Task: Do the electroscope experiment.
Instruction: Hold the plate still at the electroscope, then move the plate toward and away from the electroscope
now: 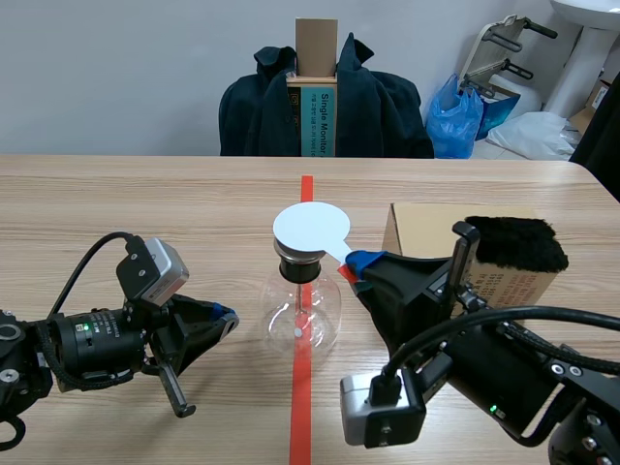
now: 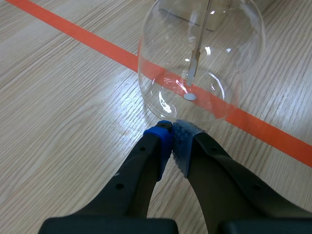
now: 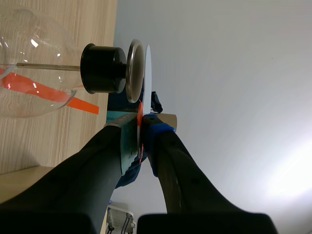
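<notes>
The electroscope is a round glass flask [image 1: 301,312] with a black stopper [image 1: 298,263], standing on the red tape line at the table's middle. My right gripper [image 1: 360,263] is shut on the orange-red handle of a white disc paddle [image 1: 311,229], held flat over the flask's top. In the right wrist view the white disc [image 3: 147,73] sits edge-on right against the metal top plate [image 3: 133,70]; I cannot tell if they touch. My left gripper [image 2: 171,129] is shut on nothing, its tips a little short of the flask, to its left. The inner rod's strip [image 2: 193,63] hangs straight.
A cardboard box [image 1: 426,232] stands right of the flask, behind my right arm, with a black furry pad [image 1: 516,242] on it. Across the table a chair holds a dark jacket [image 1: 378,107] and a box. A blue bag [image 1: 455,116] lies beyond.
</notes>
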You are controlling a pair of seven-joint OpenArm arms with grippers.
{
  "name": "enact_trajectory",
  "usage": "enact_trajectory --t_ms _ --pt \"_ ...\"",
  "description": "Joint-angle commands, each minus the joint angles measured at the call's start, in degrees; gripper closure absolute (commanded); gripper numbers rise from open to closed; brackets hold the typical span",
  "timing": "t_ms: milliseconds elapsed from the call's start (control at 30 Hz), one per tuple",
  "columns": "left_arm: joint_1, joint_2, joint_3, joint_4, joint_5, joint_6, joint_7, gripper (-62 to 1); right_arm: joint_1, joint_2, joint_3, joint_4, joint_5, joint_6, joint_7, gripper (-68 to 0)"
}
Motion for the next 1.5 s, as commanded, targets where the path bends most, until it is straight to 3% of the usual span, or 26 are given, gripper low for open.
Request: enact_trajectory --t_ms 0,433,833,1000,1100,1367,1467 --pt "-0.13 -0.04 -0.22 0.92 -0.55 -0.13 -0.76 -1.9 0.35 0.48 -0.09 0.81 0.59 -0.85 -0.13 -0.7" --pt "0.02 -0.04 -0.22 0.92 -0.55 -0.13 -0.76 -1.9 0.37 0.48 -0.09 0.81 0.59 -0.85 -0.92 -0.7" --pt "0.15 -0.04 -0.22 0.92 -0.55 -0.13 -0.79 -1.9 0.37 0.48 -0.02 0.81 0.59 -0.83 -22.34 -0.7" --pt "0.15 -0.04 -0.22 0.92 -0.55 -0.13 -0.79 -1.9 0.37 0.48 -0.02 0.81 0.59 -0.83 -27.08 -0.7" --pt "0.15 -0.04 -0.22 0.92 -0.55 -0.13 -0.79 -1.9 0.39 0.48 -0.02 0.81 0.59 -0.83 -25.68 -0.7" --pt "0.15 -0.04 -0.22 0.92 -0.55 -0.13 -0.79 -1.9 0.70 0.48 -0.02 0.81 0.59 -0.92 -12.20 -0.7" --pt "0.15 -0.04 -0.22 0.92 -0.55 -0.13 -0.81 -1.9 0.70 0.48 -0.02 0.81 0.57 -2.32 -7.26 -0.7"
